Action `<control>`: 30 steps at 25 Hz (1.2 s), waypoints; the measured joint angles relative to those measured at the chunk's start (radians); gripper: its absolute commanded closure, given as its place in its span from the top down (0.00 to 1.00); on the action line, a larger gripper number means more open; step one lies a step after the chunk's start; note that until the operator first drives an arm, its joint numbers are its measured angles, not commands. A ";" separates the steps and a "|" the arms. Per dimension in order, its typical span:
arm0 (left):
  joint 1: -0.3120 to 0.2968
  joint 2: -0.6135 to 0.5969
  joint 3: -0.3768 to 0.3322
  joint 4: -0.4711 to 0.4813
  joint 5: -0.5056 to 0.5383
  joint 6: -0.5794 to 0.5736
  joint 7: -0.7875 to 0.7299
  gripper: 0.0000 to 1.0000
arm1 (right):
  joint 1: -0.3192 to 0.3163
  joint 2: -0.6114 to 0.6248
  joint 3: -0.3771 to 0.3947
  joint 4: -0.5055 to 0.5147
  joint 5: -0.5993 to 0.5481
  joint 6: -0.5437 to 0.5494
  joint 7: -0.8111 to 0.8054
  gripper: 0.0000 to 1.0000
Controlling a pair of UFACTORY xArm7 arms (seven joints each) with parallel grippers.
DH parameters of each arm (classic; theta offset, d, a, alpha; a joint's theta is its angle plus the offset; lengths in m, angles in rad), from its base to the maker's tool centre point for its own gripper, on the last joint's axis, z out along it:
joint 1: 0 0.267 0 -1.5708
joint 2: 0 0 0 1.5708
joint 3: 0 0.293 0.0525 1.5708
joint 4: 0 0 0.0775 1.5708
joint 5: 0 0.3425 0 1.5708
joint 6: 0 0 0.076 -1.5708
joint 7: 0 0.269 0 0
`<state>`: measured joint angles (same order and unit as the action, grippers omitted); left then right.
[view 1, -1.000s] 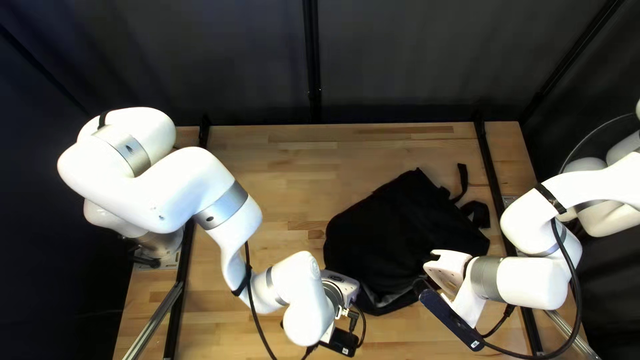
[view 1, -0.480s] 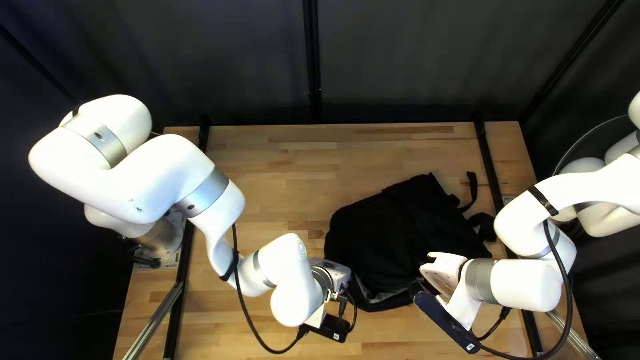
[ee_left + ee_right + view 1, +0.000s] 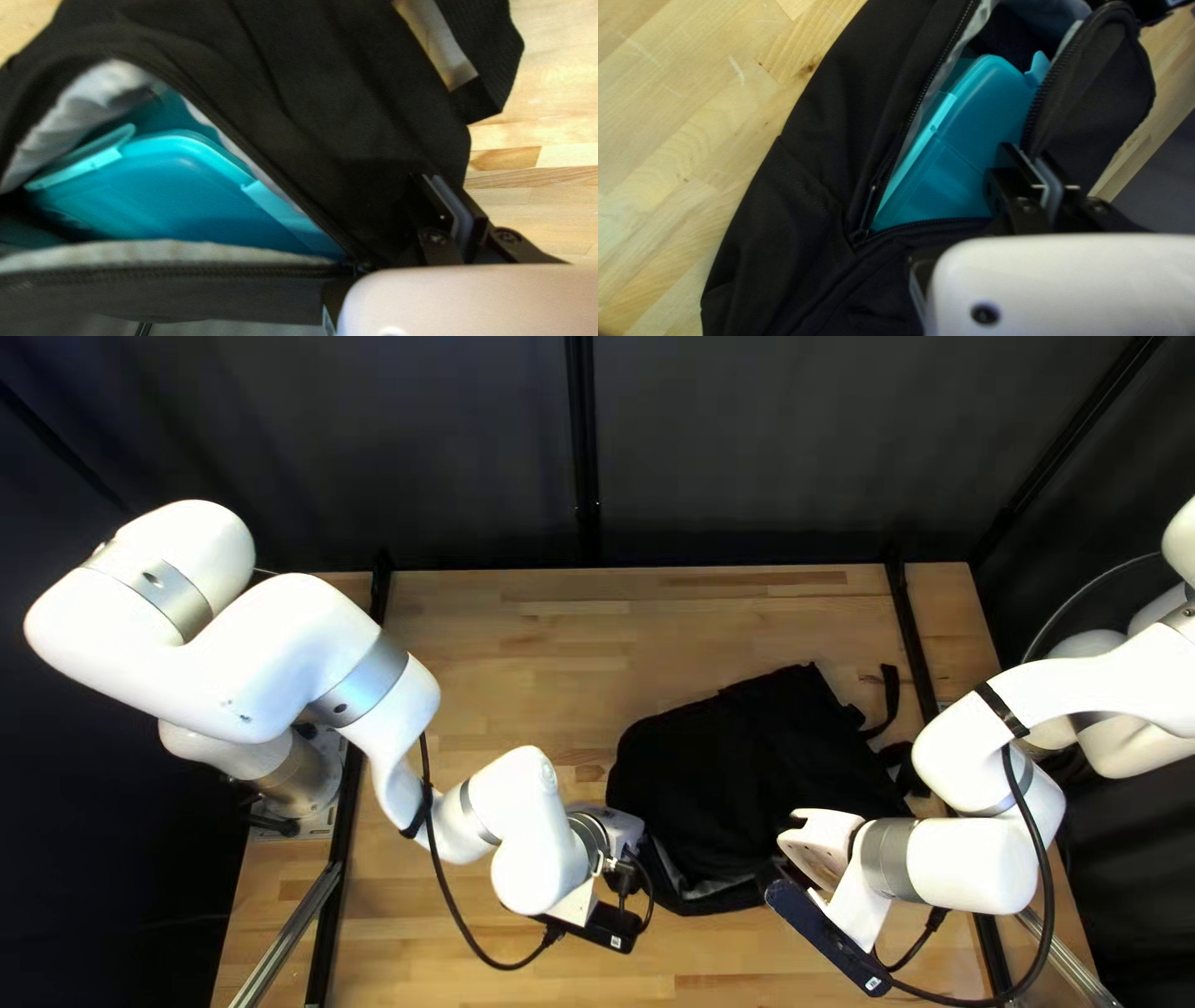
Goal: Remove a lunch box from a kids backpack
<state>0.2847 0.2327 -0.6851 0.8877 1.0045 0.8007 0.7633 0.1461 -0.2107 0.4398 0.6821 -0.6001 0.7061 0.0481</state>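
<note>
So far, backpack [image 3: 722,772]: unzipped
Lunch box [image 3: 174,193]: inside backpack, awaiting removal
Left gripper [image 3: 440,186]: closed, near backpack
Right gripper [image 3: 1032,160]: closed, near backpack

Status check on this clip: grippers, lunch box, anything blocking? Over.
Left gripper shut, right gripper shut. Teal lunch box not out yet, inside unzipped black backpack. Zippered edge partly covers it.

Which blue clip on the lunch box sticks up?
The farther clip from my left gripper sticks up; the nearer clip lies flat against the lunch box.
</note>
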 measured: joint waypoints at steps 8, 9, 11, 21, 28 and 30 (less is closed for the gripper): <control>0.041 -0.043 0.007 -0.042 -0.031 -0.055 0.032 0.00 | -0.021 0.070 -0.005 0.022 -0.052 -0.061 0.024 0.00; 0.048 -0.049 0.010 -0.051 -0.032 -0.067 0.035 0.00 | -0.022 0.074 -0.006 0.023 -0.055 -0.066 0.025 0.00; 0.062 -0.063 0.016 -0.069 -0.038 -0.087 0.041 0.00 | -0.023 0.079 -0.006 0.024 -0.058 -0.077 0.027 0.00; 0.095 -0.103 0.027 -0.104 -0.067 -0.130 0.068 0.00 | -0.040 0.152 -0.017 0.043 -0.100 -0.149 0.044 0.00; 0.129 -0.147 0.044 -0.136 -0.091 -0.188 0.112 0.00 | -0.043 0.159 -0.022 0.040 -0.088 -0.170 0.026 0.00; 0.140 -0.161 0.051 -0.148 -0.096 -0.210 0.124 0.00 | -0.043 0.162 -0.023 0.040 -0.084 -0.174 0.021 0.00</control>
<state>0.4249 0.0720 -0.6340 0.7396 0.9082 0.5911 0.8874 0.1029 -0.0489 0.4167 0.7216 -0.6845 0.5325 0.0694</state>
